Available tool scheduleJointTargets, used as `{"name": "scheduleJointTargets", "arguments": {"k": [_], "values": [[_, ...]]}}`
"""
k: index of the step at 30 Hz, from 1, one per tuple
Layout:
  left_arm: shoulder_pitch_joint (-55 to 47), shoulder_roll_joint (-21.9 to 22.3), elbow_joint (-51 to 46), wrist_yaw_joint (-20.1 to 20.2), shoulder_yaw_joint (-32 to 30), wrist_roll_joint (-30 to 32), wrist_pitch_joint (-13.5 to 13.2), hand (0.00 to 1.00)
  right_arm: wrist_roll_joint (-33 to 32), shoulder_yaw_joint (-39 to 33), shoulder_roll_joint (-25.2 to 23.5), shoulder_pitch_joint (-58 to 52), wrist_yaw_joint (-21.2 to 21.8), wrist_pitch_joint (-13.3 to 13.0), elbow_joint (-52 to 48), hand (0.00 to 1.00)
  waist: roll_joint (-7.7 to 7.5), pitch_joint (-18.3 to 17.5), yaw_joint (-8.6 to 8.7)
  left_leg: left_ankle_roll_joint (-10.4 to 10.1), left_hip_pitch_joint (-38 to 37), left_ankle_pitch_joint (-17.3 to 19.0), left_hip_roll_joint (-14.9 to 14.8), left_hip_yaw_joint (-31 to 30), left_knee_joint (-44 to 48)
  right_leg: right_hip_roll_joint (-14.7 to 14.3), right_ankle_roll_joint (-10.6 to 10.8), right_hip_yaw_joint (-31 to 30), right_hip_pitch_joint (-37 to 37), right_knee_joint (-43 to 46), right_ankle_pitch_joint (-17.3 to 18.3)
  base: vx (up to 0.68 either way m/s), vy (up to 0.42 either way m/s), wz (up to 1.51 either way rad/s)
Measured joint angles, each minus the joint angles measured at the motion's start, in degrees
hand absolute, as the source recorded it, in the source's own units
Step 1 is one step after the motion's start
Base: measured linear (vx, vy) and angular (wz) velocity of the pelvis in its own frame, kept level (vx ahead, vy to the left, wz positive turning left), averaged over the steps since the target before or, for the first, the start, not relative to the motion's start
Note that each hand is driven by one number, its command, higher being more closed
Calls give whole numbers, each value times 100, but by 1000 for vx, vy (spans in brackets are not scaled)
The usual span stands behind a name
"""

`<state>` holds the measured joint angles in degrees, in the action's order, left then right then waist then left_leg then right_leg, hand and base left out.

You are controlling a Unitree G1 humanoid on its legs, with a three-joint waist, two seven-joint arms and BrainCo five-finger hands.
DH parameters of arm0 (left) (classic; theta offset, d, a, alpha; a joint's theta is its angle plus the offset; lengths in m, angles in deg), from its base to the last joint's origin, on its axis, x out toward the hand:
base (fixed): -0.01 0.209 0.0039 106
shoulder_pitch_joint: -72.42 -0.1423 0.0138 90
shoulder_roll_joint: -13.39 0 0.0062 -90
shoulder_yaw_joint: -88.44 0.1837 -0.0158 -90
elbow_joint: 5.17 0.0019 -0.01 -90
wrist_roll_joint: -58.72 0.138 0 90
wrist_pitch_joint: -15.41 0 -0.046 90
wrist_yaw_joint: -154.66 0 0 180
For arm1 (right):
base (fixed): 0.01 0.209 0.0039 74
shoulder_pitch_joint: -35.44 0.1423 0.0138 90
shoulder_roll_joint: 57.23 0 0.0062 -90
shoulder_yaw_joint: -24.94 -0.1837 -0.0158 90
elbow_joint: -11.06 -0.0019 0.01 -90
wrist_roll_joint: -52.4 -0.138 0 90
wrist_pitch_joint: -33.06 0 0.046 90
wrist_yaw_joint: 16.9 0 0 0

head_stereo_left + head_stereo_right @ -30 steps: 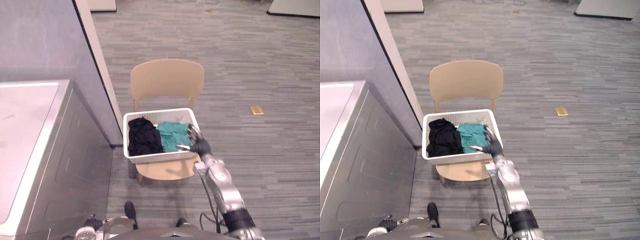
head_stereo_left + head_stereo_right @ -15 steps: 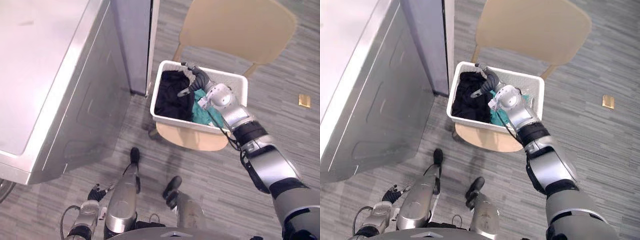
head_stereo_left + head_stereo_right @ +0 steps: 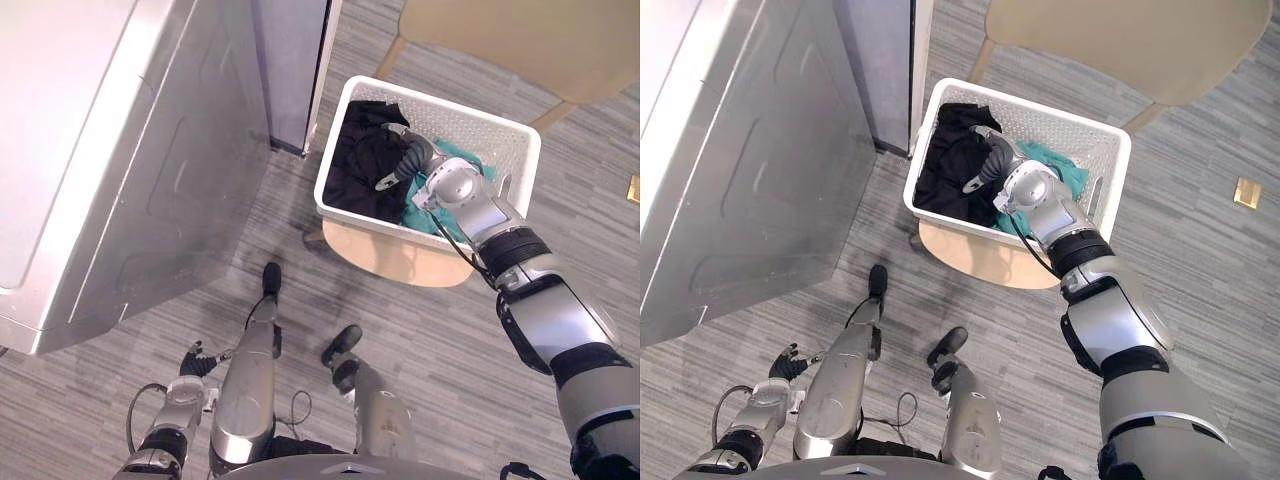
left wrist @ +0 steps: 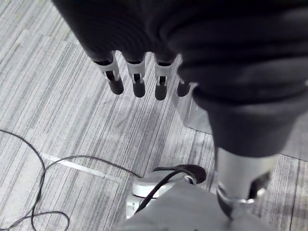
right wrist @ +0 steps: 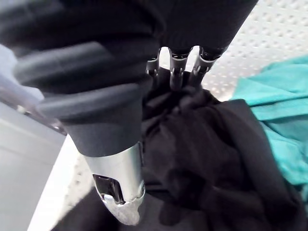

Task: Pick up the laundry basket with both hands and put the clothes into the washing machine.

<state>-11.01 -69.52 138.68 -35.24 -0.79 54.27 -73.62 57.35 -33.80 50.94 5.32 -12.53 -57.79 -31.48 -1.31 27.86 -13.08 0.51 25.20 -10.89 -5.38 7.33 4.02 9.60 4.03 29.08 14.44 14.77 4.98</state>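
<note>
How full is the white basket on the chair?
Partly full. A crumpled black garment and a teal garment lie inside the basket, and its bare white wall shows behind them.

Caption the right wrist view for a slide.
Right hand over the black garment, teal garment alongside, inside the white basket.

The washing machine (image 3: 110, 150) is running off the left and top edges of both eye views. The chair (image 3: 520, 40) is getting cut by the top edge, and the white basket (image 3: 478, 118) is covering most of its seat. The right hand (image 3: 408, 163) is burying its fingertips (image 5: 176, 82) in a fold of the black garment (image 5: 211, 144), but they are spread open and not gripping it. The right forearm is hiding part of the teal garment (image 5: 284, 96). Near the right edge, a tan scrap (image 3: 1246, 192) on the floor is showing too small to identify.
</note>
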Motion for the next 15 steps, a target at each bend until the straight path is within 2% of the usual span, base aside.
{"name": "scheduleJointTargets", "arguments": {"k": [10,15], "values": [[180,-4,-147,-26,181,-274,-25,0,215,-332,22,226,-256,108,596,0,69,85,-69,-41,625,-19,-94,-278,195,-116,-70,215,421,56,36,-2,-53,6],[339,85,-162,-138,220,-554,-100,0,216,-652,19,598,-575,121,1047,0,170,144,-240,-70,1114,-37,-93,-474,328,-85,-103,437,789,291,177,-1,-53,17]]}}
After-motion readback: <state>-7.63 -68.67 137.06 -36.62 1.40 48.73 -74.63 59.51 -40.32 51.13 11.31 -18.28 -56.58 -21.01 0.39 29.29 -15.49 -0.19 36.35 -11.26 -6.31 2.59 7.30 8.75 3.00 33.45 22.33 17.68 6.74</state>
